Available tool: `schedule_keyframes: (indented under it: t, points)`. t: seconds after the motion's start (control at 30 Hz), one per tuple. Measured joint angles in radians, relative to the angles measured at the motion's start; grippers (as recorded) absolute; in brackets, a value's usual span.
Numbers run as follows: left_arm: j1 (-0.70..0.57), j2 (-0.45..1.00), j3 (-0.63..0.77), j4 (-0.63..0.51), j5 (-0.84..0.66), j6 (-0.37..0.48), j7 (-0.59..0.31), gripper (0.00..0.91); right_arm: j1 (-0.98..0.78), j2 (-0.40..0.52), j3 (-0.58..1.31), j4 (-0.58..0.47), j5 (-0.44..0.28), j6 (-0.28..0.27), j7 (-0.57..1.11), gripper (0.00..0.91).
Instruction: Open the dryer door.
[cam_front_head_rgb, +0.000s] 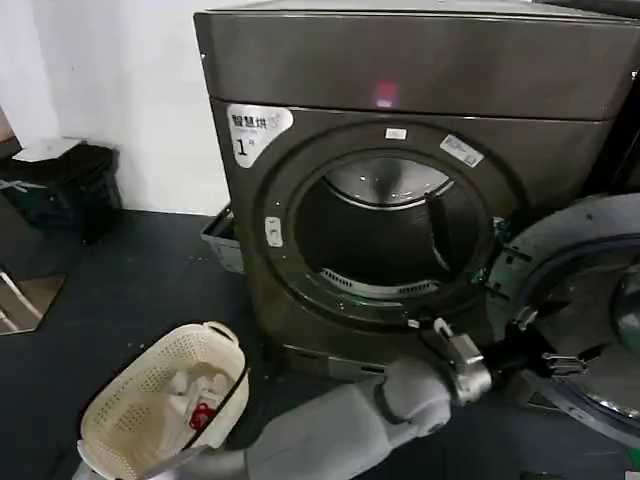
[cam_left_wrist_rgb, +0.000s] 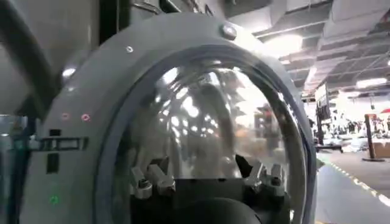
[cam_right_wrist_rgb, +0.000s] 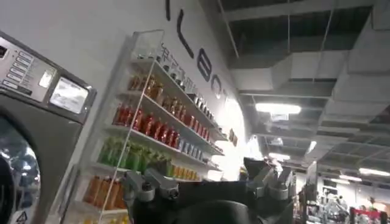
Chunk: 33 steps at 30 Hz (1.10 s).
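Note:
The dryer is a dark grey-brown machine with a white "1" sticker and a small pink light. Its round drum opening is uncovered. The dryer door stands swung out to the right, its chrome ring and inner side facing me. My left arm reaches across from the lower left. The left gripper sits open against the door's inner face, near its lower rim. In the left wrist view the bulging glass of the door lies just beyond the left gripper. The right gripper is open and holds nothing.
A cream laundry basket with some items stands on the dark floor at the lower left. A black bin is by the wall, and a grey tray lies beside the dryer. A shelf of bottles and another machine appear in the right wrist view.

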Motion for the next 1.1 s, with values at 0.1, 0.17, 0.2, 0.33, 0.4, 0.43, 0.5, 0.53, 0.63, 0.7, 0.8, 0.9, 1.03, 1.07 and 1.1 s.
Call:
schedule_keyframes:
  t: [0.1,0.17,0.2,0.33,0.4,0.43,0.5,0.53,0.63,0.7,0.8,0.9,1.03,1.07,1.1]
  points:
    - [0.001,0.031,0.000,-0.027,-0.017,-0.003,0.000,0.907,0.001,-0.005,-0.002,-0.001,0.000,0.000,-0.001,0.907]
    - [0.002,0.055,0.001,-0.051,-0.045,-0.012,-0.003,0.907,0.000,-0.006,-0.001,-0.002,0.000,0.001,-0.001,0.907]
    - [0.005,0.068,0.001,-0.065,-0.058,-0.029,-0.003,0.907,0.000,-0.007,-0.001,-0.003,0.000,0.001,-0.002,0.907]
    - [0.015,0.124,-0.002,-0.115,-0.076,-0.075,-0.005,0.907,-0.001,-0.012,0.001,-0.005,0.000,0.002,-0.003,0.907]
    - [0.024,0.152,-0.003,-0.138,-0.090,-0.095,-0.007,0.907,-0.001,-0.013,0.001,-0.005,0.000,0.002,-0.004,0.907]
    - [0.026,0.166,-0.004,-0.148,-0.095,-0.107,-0.009,0.907,-0.001,-0.013,0.001,-0.005,0.000,0.002,-0.004,0.907]
    - [0.036,0.196,-0.011,-0.174,-0.096,-0.134,-0.015,0.907,0.000,-0.014,0.001,-0.004,0.001,0.002,-0.004,0.907]
    - [0.040,0.213,-0.015,-0.189,-0.101,-0.138,-0.020,0.907,0.000,-0.016,0.002,-0.003,0.001,0.002,-0.004,0.907]
    - [0.057,0.264,-0.028,-0.236,-0.119,-0.141,-0.038,0.907,0.001,-0.021,0.008,-0.002,0.001,0.002,-0.005,0.907]
    - [0.070,0.308,-0.037,-0.270,-0.120,-0.152,-0.039,0.907,0.002,-0.025,0.012,0.000,0.000,0.003,-0.004,0.907]
    - [0.087,0.378,-0.052,-0.321,-0.138,-0.171,-0.028,0.907,0.007,-0.026,0.019,0.007,-0.001,0.003,-0.001,0.907]
    - [0.107,0.461,-0.073,-0.386,-0.165,-0.159,-0.024,0.907,0.011,-0.026,0.031,0.017,-0.011,0.001,0.002,0.907]
    - [0.133,0.583,-0.102,-0.479,-0.206,-0.139,-0.028,0.907,0.015,-0.025,0.045,0.030,-0.032,-0.002,0.007,0.907]
    - [0.139,0.611,-0.109,-0.498,-0.217,-0.145,-0.026,0.907,0.017,-0.024,0.046,0.033,-0.031,-0.004,0.008,0.907]
    - [0.147,0.643,-0.118,-0.519,-0.226,-0.147,-0.022,0.907,0.019,-0.023,0.048,0.036,-0.031,-0.004,0.008,0.907]
